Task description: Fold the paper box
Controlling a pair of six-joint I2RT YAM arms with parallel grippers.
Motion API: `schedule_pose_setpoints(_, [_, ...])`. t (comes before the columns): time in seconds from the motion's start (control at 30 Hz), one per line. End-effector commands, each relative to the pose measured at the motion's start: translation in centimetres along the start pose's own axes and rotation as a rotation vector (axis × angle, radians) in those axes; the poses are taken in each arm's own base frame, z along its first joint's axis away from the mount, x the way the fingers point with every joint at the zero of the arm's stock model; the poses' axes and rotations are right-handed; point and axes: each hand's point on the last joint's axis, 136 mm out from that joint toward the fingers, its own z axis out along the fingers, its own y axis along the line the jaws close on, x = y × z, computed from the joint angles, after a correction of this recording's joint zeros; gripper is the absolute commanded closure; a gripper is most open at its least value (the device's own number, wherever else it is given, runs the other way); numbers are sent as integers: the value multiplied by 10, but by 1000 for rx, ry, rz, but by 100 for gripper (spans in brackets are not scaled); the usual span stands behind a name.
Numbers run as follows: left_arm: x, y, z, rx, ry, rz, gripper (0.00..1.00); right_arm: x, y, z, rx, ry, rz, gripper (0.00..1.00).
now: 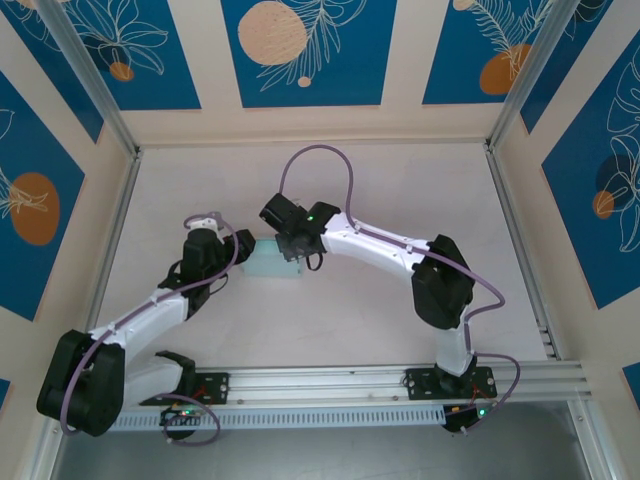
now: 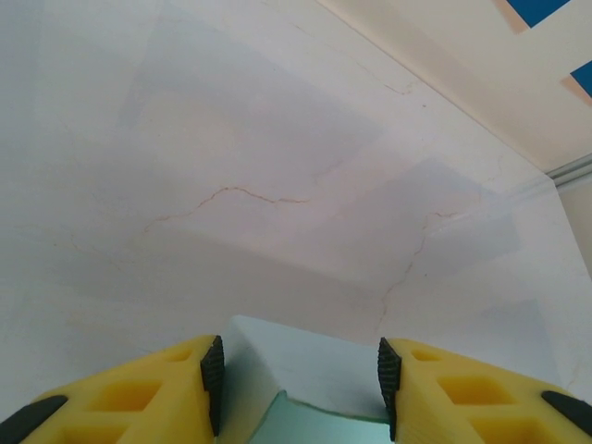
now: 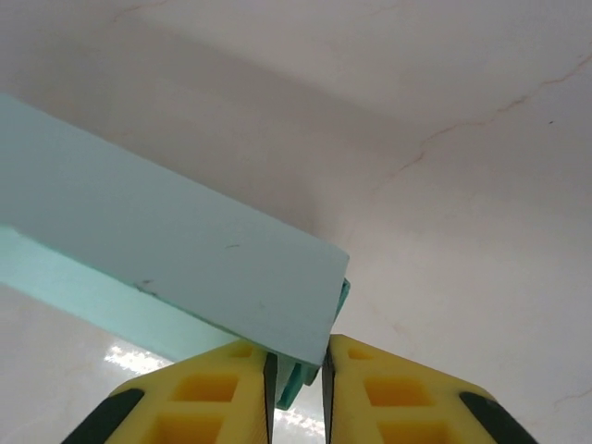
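Holding the paper box point(image 1: 272, 260) between our two arms near the middle of the bench point(image 1: 400, 180), we grip it from both ends. Our left claw point(image 2: 301, 375) has its pads set wide against the box's two sides, with the pale card filling the gap. Our right claw point(image 3: 296, 370) is nearly pressed together, pinching a thin edge at the box's corner. The box looks rectangular.
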Motion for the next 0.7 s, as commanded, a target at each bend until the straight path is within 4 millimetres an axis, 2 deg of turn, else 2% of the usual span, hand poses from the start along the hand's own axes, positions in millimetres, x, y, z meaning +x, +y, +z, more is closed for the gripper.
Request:
schedule_pose_setpoints(0.0, [53,46,-3,-155,164,-1,54,-10,28,-25,-171,-43,21,76])
schedule_pose_setpoints(0.13, [54,45,-3,-151,156,5,55,-11,33,-28,-254,-34,61,68])
schedule_pose_setpoints(0.23, [55,46,-3,-153,153,9,56,-11,31,-31,-250,-37,79,66])
schedule_pose_setpoints(0.37, [55,46,-5,-153,136,11,58,-9,26,-33,-239,-41,92,58])
schedule_pose_setpoints(0.67, [56,42,-7,-138,88,35,61,-12,8,-36,-169,-96,161,53])
